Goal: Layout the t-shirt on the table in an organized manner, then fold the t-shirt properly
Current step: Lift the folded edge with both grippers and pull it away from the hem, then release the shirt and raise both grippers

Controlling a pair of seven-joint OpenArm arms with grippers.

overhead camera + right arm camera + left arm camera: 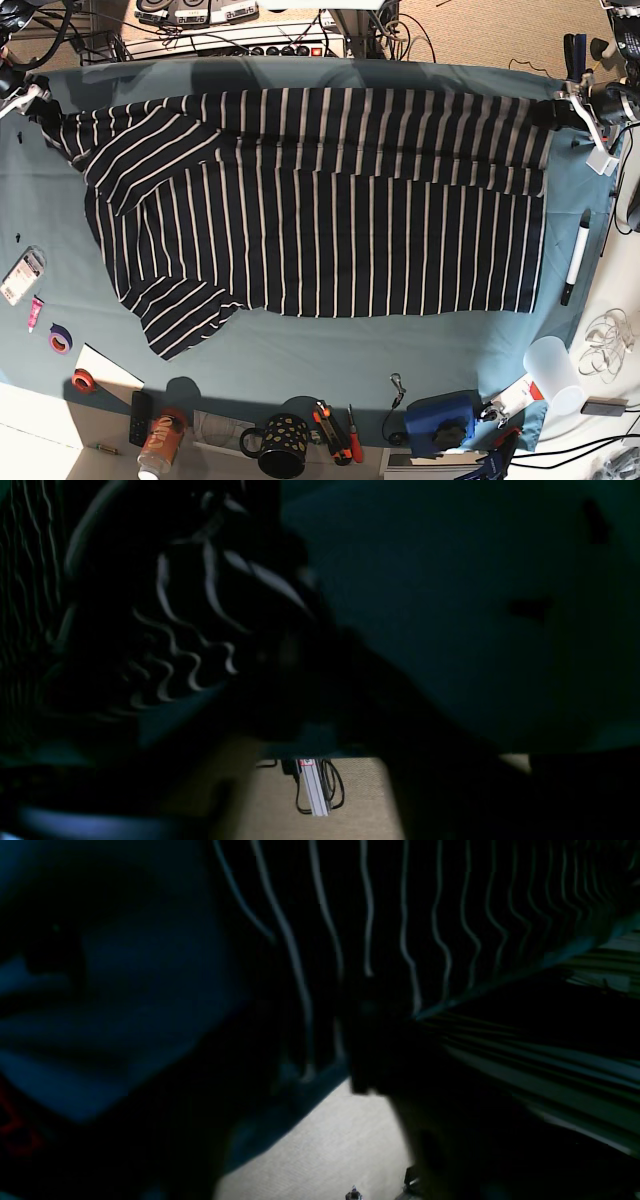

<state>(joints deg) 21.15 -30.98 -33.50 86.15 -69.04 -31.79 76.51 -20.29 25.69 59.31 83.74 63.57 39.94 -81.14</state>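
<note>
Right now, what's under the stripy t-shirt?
The dark navy white-striped fabric t-shirt lies spread on the teal-blue cloth-covered table. That cloth shows all around the shirt, so it runs beneath. Anything else under the shirt is covered and cannot be seen.

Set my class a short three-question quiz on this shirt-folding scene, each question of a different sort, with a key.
1. True or false: the dark striped fabric t-shirt hangs over the near edge of the teal cloth-covered table.
2. In the base view, what lies just right of the t-shirt? A: white marker pen; B: spoon; C: book.
3. Fill in: the t-shirt's thin stripes are ___.
Key: 1 false; 2 A; 3 white.
</note>
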